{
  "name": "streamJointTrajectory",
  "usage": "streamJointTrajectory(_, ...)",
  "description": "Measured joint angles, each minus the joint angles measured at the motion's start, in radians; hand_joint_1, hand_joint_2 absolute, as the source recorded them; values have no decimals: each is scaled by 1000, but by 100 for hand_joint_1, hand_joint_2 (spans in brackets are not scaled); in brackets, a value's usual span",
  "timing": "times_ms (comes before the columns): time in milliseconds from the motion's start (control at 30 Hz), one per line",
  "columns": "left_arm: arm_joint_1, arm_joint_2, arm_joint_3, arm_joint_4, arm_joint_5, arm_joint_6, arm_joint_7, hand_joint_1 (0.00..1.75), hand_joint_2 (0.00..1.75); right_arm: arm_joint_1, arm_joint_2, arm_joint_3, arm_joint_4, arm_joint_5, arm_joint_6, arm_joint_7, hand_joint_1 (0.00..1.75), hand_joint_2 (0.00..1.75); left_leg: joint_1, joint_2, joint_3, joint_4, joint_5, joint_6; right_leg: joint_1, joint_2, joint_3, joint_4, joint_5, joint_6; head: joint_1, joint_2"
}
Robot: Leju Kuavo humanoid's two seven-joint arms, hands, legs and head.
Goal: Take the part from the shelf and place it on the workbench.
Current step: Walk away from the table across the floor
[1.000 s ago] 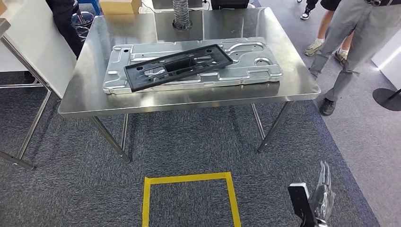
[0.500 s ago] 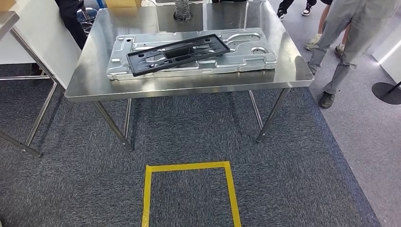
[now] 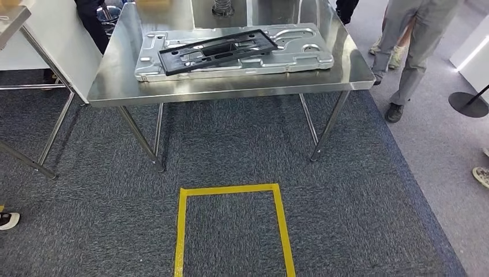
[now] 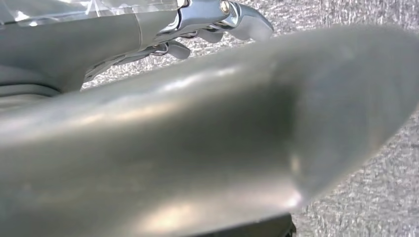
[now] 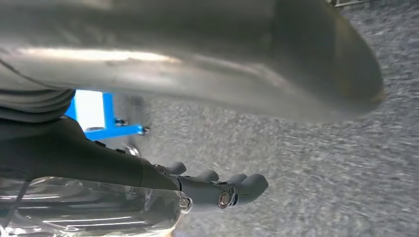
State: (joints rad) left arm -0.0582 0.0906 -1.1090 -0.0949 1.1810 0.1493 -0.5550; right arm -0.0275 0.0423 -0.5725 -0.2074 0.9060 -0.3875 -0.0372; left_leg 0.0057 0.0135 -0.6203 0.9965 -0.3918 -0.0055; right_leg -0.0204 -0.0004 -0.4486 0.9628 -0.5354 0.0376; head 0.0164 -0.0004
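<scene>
1. Head view: the black frame part (image 3: 218, 51) is lying at a slant across a stamped silver panel (image 3: 233, 53), which is sitting flat on the steel workbench (image 3: 230, 91). The task's thing is looking already delivered (my read, judging from how it lies now). A yellow tape square (image 3: 233, 228) is marking the carpet in front of the bench, and a person's grey trouser legs (image 3: 412, 46) are standing just past the bench's right corner.

2. Left wrist view: the left hand (image 4: 207, 29) is hanging over grey carpet (image 4: 375, 187), its thick thumb looming large and blurred. The shiny fingers (image 4: 244, 22) are stretching out and nothing is sitting between them, so I am calling it open and empty.

3. Right wrist view: the right hand (image 5: 217, 190) is likewise pointing out over carpet, fingers (image 5: 247, 185) stretched out, gripping nothing that I can make out. A blue frame on casters (image 5: 101, 121) is showing beyond it.

4. The step in hand, as I judge it: placing is over and the robot is standing clear of the bench. A next move would call for nothing more than keeping both arms low and well apart from the bench edge (and from the person nearby).
</scene>
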Motion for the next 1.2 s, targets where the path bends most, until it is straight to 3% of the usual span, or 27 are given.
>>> streamJointTrajectory(67, 1, 0, -3, 0, 0, -1, 0, 0, 0, -1, 3, 0, 2, 0, 3, -2, 0, 0, 3, -2, -7, 2, 4, -12, 0, -2, -14, -1, 15, -20, -1, 0)
streamJointTrajectory(100, 2, 0, -4, 0, 0, -1, 0, 0, 0, -1, 4, 0, 3, 0, 5, -3, 0, 0, 5, -3, -15, 18, -20, -17, 0, -4, -24, -2, 26, -31, -2, 0)
streamJointTrajectory(200, 4, 0, -5, 0, 0, -2, 0, 0, 0, -2, 6, 0, 4, 0, 12, -6, 0, 0, 9, -5, -52, 173, -170, -25, 4, -10, -62, -2, 60, -49, -8, 0)
streamJointTrajectory(233, 3, 0, -5, 0, 0, -2, 0, 0, 0, -2, 6, 0, 5, 0, 13, -8, 0, 0, 9, -5, -60, 237, -203, -26, 7, -10, -78, 0, 72, -51, -9, 0)
streamJointTrajectory(267, 3, 0, -5, 0, 0, -2, -1, 0, 0, -2, 7, 0, 5, 0, 15, -11, 0, 0, 9, -5, -57, 281, -211, -26, 10, -11, -96, 2, 83, -51, -9, 0)
streamJointTrajectory(300, 2, 0, -5, 0, 0, -1, -1, 0, 0, -2, 7, 0, 6, -1, 18, -14, 0, 0, 9, -5, -42, 297, -194, -24, 12, -10, -114, 5, 94, -51, -9, 0)
streamJointTrajectory(333, 2, 0, -5, 0, 0, 1, -1, 0, 0, -2, 8, -1, 6, -4, 22, -17, 0, 0, 8, -5, -11, 280, -161, -21, 13, -10, -132, 8, 104, -50, -9, 0)
streamJointTrajectory(367, 0, 0, -5, 0, 0, 3, -1, 0, 0, -3, 9, -2, 6, -8, 27, -19, 0, 0, 7, -5, 35, 233, -132, -16, 15, -10, -146, 11, 113, -48, -9, 0)
streamJointTrajectory(400, -1, 0, -5, 0, 0, 6, 0, 0, 0, -3, 11, -3, 6, -13, 33, -19, 0, 0, 4, -6, 97, 159, -122, -9, 17, -10, -158, 15, 122, -44, -9, 0)
streamJointTrajectory(467, -6, 1, -5, 0, 0, 10, 2, 0, 0, -4, 15, -8, 6, -20, 43, -19, 0, 0, -2, -5, 202, 7, -153, 4, 20, -11, -172, 23, 139, -34, -8, 0)
streamJointTrajectory(500, -7, 1, -4, 0, 0, 12, 2, 0, 0, -5, 16, -11, 6, -23, 47, -19, 0, 0, -5, -5, 229, -41, -171, 9, 20, -13, -176, 25, 148, -29, -8, 0)
streamJointTrajectory(567, -5, 0, -4, 0, 0, 13, 5, 0, 0, -7, 16, -16, 7, -28, 52, -19, 0, 0, -4, -3, 227, -62, -173, 19, 18, -13, -183, 28, 159, -16, -8, 0)
streamJointTrajectory(633, -1, -1, -4, 0, 0, 13, 8, 0, 0, -6, 16, -20, 7, -32, 54, -19, 0, 0, -1, 0, 214, -63, -155, 32, 14, -9, -204, 76, 121, -6, -6, 0)
streamJointTrajectory(700, 0, -2, -4, 0, 1, 13, 9, 0, 0, -5, 17, -24, 7, -35, 57, -20, 0, 0, -1, 1, 196, -61, -140, 40, 10, -6, -251, 204, 37, 1, -3, 0)
streamJointTrajectory(767, 1, -2, -4, 0, 1, 13, 10, 0, 0, -3, 17, -26, 8, -36, 61, -20, 0, 0, -4, 2, 175, -54, -129, 39, 8, -5, -281, 312, -15, 6, -3, 0)
streamJointTrajectory(800, 1, -2, -4, 0, 1, 13, 10, 0, 0, -3, 17, -27, 8, -36, 63, -20, 0, 0, -4, 2, 166, -48, -126, 38, 8, -5, -270, 316, -15, 6, -3, 0)
streamJointTrajectory(833, 1, -2, -4, 0, 1, 13, 10, 0, 0, -3, 17, -27, 8, -36, 64, -20, 0, 0, -5, 2, 158, -42, -124, 37, 8, -5, -236, 277, 1, 4, -3, 0)
streamJointTrajectory(933, 0, -3, -4, 0, 1, 13, 10, 0, 0, -5, 17, -27, 8, -36, 64, -21, 0, 0, -8, 1, 143, -25, -122, 29, 12, -5, -102, 72, 53, -11, -3, 0)
streamJointTrajectory(1000, 0, -3, -4, 0, 1, 13, 10, 0, 0, -6, 17, -27, 8, -37, 65, -23, 0, 0, -11, 1, 138, -21, -121, 20, 18, -5, -82, 28, 55, -21, -4, 0)
streamJointTrajectory(1067, -1, -3, -4, 0, 1, 14, 12, 0, 0, -6, 18, -31, 8, -45, 73, -27, 0, 87, -9, 1, 137, -19, -120, 10, 16, -6, -85, 23, 63, -31, -4, 0)
streamJointTrajectory(1133, -1, -3, -4, 0, 1, 15, 18, 0, 0, -6, 19, -39, 8, -58, 86, -36, 0, 175, -8, -2, 120, 19, -149, 1, 10, -8, -86, 14, 72, -44, -7, 0)
streamJointTrajectory(1200, -1, -2, -3, 0, 0, 16, 25, 0, 0, -6, 20, -48, 8, -68, 98, -42, 0, 175, -4, -5, 68, 136, -219, -7, 10, -9, -92, 10, 78, -51, -11, 0)
